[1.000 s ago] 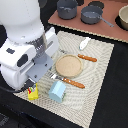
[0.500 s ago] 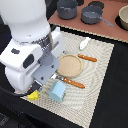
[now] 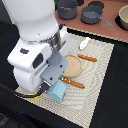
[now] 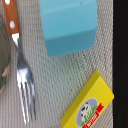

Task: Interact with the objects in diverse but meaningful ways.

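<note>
A light blue box point(image 3: 57, 91) stands on the woven placemat point(image 3: 100, 75) near its front edge; the wrist view shows it close up point(image 4: 67, 25). A yellow pack with red-white print point(image 4: 88, 105) lies beside it, and only its edge point(image 3: 31, 95) shows under the arm in the exterior view. A white scoop point(image 3: 85, 42) lies at the mat's far side. Two reddish-brown-handled utensils lie by a round wooden plate point(image 3: 72, 65): one point(image 3: 87, 58) beyond it, and a fork point(image 3: 75, 83) point(image 4: 22, 85) in front of it. My gripper point(image 3: 52, 83) hangs just above the blue box, with its fingers hidden.
Two dark pots point(image 3: 67, 6) point(image 3: 92, 14) and a tan bowl point(image 3: 123, 17) stand on the brown counter behind the mat. The black table edge runs along the exterior view's left and front. The arm's white body point(image 3: 35, 50) covers the mat's left part.
The arm has shifted to the right over the mat, toward the plate and blue box. The box, pack, plate and utensils have not moved.
</note>
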Tool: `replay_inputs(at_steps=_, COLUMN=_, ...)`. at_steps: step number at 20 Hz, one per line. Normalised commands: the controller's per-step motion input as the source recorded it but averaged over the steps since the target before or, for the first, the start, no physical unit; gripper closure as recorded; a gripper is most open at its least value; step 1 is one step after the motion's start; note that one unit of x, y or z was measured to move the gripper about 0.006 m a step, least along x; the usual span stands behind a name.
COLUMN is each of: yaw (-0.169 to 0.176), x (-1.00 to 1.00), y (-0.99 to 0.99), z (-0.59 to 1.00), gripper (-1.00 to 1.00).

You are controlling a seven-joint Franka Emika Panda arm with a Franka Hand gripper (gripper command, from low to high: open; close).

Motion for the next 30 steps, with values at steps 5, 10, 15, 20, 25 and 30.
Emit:
replay_inputs(at_steps=5, yaw=0.001, x=0.84, y=-0.31, z=0.01, gripper=-1.00)
replay_inputs(at_steps=10, yaw=0.039, x=0.64, y=-0.41, z=-0.08, gripper=-1.00)
replay_inputs(at_steps=15, yaw=0.046, x=0.46, y=-0.15, z=-0.12, gripper=-1.00)
replay_inputs(at_steps=20, yaw=0.049, x=0.39, y=-0.01, z=-0.04, gripper=-1.00)
replay_inputs(at_steps=25, yaw=0.033, x=0.32, y=-0.07, z=0.08, gripper=-1.00)
replay_inputs(at_steps=30, yaw=0.012, x=0.24, y=-0.20, z=0.23, gripper=-1.00)
